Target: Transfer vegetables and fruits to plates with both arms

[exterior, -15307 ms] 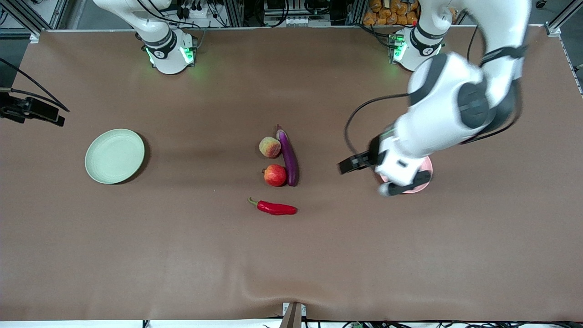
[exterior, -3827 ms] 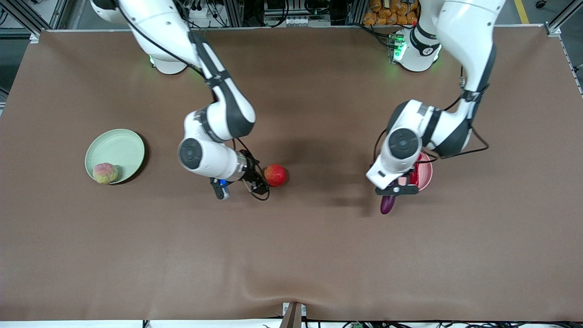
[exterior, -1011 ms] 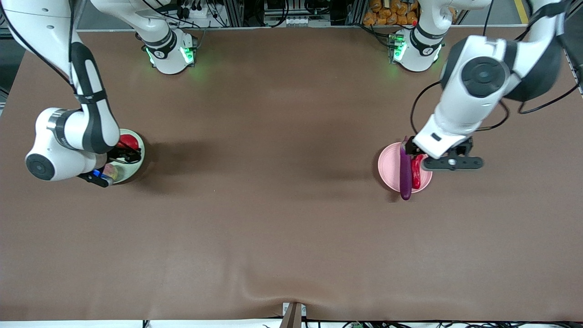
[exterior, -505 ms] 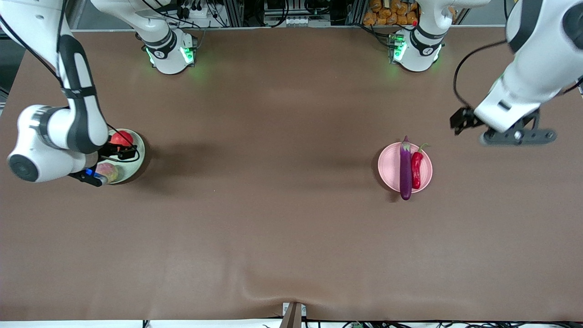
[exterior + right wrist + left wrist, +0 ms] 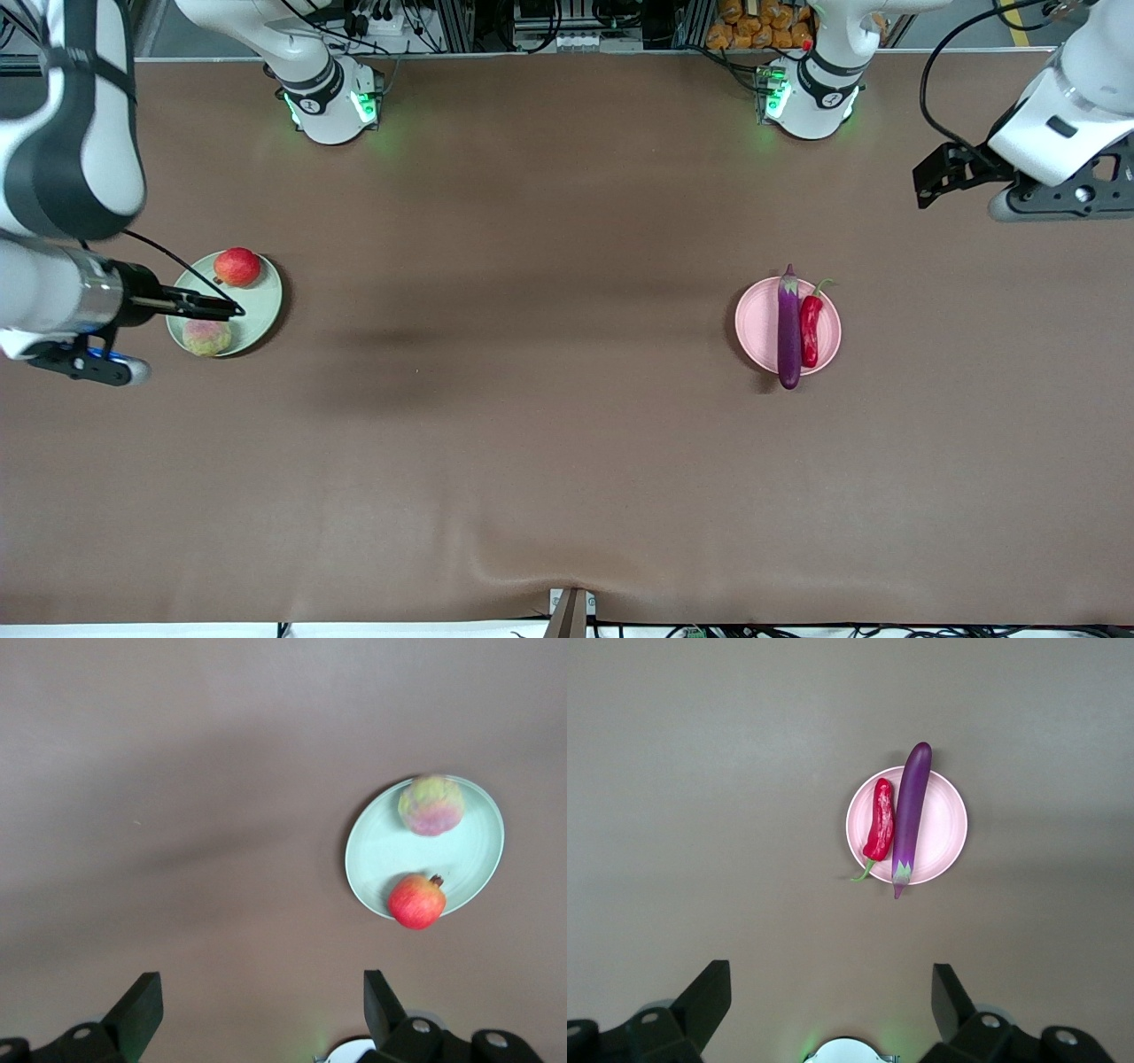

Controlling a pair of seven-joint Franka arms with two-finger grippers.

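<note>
A: Now that the red fruit (image 5: 237,267) is lying on the mint green plate (image 5: 266,306) with the peach-like fruit (image 5: 206,337), what is being seen at the right arm's end of the table (image 5: 567,461)?

B: The right gripper (image 5: 213,308) is being drawn back above that plate, jaws open and empty; a second ago they were being opened around the red fruit.

A: And at the left arm's end?

B: The eggplant (image 5: 788,328) and chili pepper (image 5: 810,326) are resting side by side on the pink plate (image 5: 753,323). The left gripper (image 5: 257,1014) is being lifted away toward the table's edge, jaws open, nothing held.

A: What is being implied?

B: All four items are being shown plated, so the task is being judged essentially complete.
</note>
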